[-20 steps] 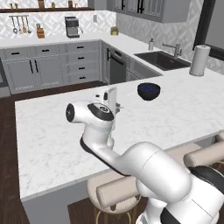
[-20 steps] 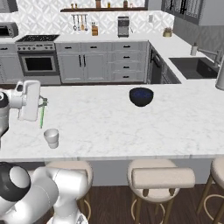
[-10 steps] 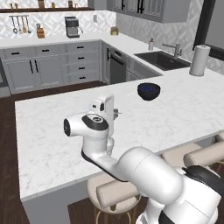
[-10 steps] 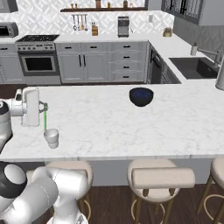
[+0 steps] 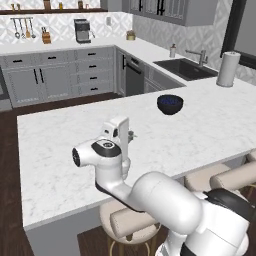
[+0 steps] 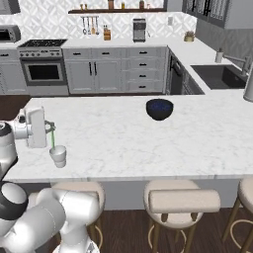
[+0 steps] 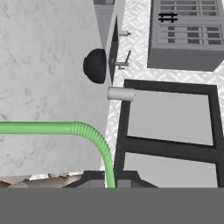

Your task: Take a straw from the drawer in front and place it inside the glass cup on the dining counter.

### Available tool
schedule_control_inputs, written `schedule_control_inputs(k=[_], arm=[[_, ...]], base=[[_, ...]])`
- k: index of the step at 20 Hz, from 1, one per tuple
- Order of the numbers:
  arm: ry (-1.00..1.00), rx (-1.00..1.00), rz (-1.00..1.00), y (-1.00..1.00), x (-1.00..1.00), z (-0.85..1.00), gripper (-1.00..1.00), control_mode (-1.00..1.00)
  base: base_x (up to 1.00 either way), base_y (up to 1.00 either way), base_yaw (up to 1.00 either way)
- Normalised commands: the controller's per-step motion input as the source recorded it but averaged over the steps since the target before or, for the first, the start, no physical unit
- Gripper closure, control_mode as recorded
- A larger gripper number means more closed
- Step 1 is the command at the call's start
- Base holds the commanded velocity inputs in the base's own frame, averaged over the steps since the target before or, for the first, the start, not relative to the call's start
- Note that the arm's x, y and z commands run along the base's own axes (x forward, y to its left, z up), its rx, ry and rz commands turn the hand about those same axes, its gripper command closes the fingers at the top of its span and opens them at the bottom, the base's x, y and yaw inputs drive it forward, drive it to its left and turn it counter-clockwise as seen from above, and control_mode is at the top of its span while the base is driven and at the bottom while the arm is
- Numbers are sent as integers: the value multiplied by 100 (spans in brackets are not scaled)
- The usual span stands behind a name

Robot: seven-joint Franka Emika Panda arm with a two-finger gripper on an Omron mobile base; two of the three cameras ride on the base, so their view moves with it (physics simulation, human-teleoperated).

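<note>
Above the near left part of the bench (image 6: pixel 123 143), the straw (image 6: pixel 52 140) hangs upright with its lower end inside the glass cup (image 6: pixel 58 155), as far as the right base view lets one judge; whether the tip reaches the cup's bottom cannot be told at this size. Its bent top turns toward the gripper (image 6: pixel 48 126), which is closed on the straw's upper end. From the hand view the straw (image 7: pixel 65 129) runs as a long green line from the left edge, curves through its ribbed bend and drops between the dark finger tips at the bottom.

The glass cup stands on the white marble-look bench close to its front edge, just beside the white hand. From the left base view the gripper (image 5: pixel 131 135) is mostly hidden behind the white hand, and only a sliver of green shows beside it.

Farther along the bench, well apart from the cup, sits a dark blue bowl (image 6: pixel 159 109). A white paper-towel roll (image 5: pixel 226 69) stands at the far end near the sink (image 5: pixel 184 68). Round beige stools (image 6: pixel 184 199) line the bench's front. Grey cabinets (image 6: pixel 106 74), an oven (image 6: pixel 42 72) and a coffee machine (image 6: pixel 140 29) fill the back wall.
</note>
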Motion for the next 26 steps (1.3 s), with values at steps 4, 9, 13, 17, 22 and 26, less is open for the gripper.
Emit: schedule_control_inputs(k=[4, 9, 13, 17, 22, 26], arm=[[-11, 0, 0, 12, 27, -14, 100, -100], [-7, 0, 0, 5, 20, -20, 100, -100], [-3, 0, 0, 1, 10, -29, 100, -100], [-2, 0, 0, 4, 19, -23, 100, -100], [0, 0, 0, 7, 21, -22, 100, -100], [0, 0, 0, 11, 19, -23, 100, -100]], base=[[0, 0, 0], [0, 0, 0], [0, 0, 0], [0, 0, 0], [0, 0, 0], [0, 0, 0]])
